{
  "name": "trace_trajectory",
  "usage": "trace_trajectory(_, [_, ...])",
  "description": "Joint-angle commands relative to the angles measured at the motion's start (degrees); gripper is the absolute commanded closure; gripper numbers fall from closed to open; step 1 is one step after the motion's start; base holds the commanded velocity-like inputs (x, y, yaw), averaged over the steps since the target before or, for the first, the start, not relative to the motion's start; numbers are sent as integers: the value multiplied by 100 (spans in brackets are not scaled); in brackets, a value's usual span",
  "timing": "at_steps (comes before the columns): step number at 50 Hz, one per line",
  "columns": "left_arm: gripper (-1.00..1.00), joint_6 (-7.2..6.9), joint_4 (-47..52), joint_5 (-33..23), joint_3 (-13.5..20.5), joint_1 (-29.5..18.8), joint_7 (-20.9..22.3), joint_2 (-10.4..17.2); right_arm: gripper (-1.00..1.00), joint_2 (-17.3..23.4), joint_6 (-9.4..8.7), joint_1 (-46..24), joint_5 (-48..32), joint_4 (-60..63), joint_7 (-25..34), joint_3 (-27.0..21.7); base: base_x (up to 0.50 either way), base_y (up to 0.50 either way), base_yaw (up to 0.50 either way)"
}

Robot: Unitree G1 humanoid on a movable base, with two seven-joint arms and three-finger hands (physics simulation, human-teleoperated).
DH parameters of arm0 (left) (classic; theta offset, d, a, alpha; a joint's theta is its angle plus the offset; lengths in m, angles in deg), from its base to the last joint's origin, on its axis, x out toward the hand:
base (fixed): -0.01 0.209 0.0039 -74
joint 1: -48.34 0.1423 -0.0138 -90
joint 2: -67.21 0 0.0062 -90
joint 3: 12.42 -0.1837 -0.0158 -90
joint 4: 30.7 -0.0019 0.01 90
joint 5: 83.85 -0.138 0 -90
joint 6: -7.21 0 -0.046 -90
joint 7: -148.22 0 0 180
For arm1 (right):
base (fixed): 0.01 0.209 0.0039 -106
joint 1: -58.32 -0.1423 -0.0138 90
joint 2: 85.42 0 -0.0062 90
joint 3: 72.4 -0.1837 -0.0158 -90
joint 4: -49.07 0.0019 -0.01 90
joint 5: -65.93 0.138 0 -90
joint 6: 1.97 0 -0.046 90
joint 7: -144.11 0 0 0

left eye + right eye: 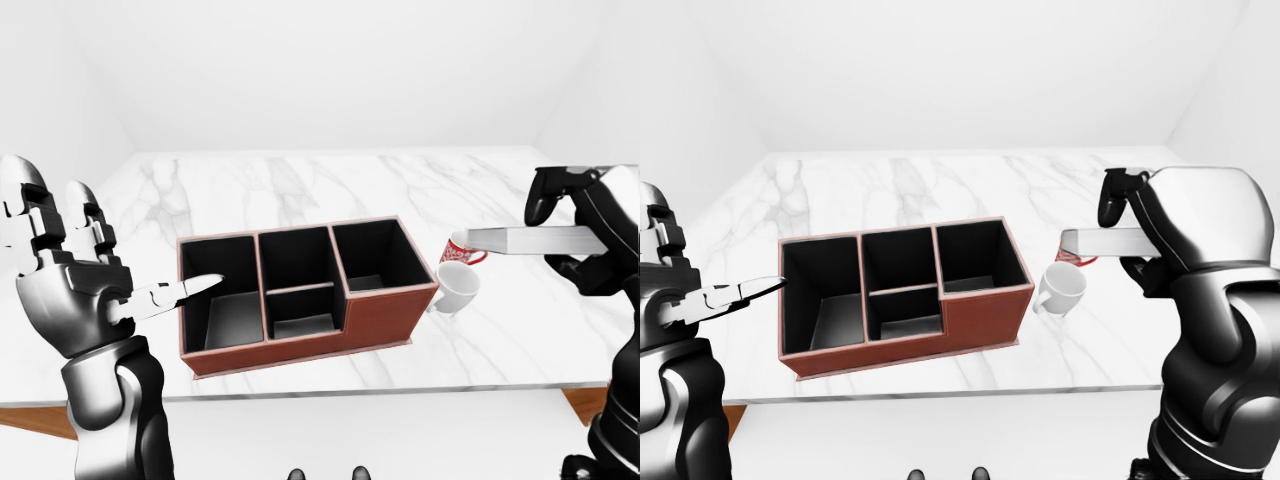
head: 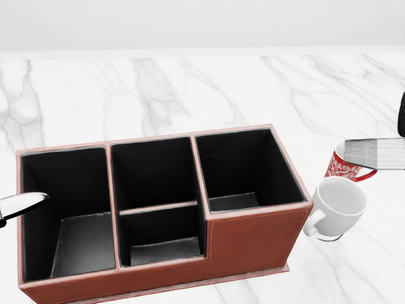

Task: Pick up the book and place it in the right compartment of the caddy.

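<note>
Marble table (image 2: 190, 88) carries the brown caddy (image 1: 375, 320), all compartments empty. Right of the caddy, the right hand (image 1: 1160, 225) pinches the book (image 1: 530, 239) level in the air, above a white mug (image 2: 338, 206) and red mug (image 2: 342, 168). Left of the caddy, the left hand (image 1: 70, 285) hovers, fingers spread.

Right hand (image 1: 1160, 235) clenched, raised; left hand (image 1: 70, 290) open.
</note>
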Motion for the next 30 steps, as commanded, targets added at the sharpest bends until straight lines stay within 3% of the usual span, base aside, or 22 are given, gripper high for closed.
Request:
trace_trajectory(1, [-100, 0, -36, -3, -5, 0, 2, -3, 100, 255, 0, -1920, 92, 467, -1, 836, 0, 0, 0])
trace_trajectory(5, [-100, 0, 12, 6, -4, -12, -13, 5, 100, 173, 0, -2752, 175, -77, -1, 1346, 0, 0, 0])
trace_trajectory(12, [-100, 0, -38, 20, 6, -18, -11, 7, 100, -199, 0, -3635, 635, -1010, -1, 1678, 0, 0, 0])
trace_trajectory(22, [-100, 0, -45, 35, 17, -18, -11, 14, 100, -10, 0, -5133, 1462, -2784, -1, 1986, 0, 0, 0])
trace_trajectory(30, [-100, 0, -49, 26, -3, -12, -10, 6, 100, 45, 0, -5831, 1447, -4091, -1, 2274, 0, 0, 0])
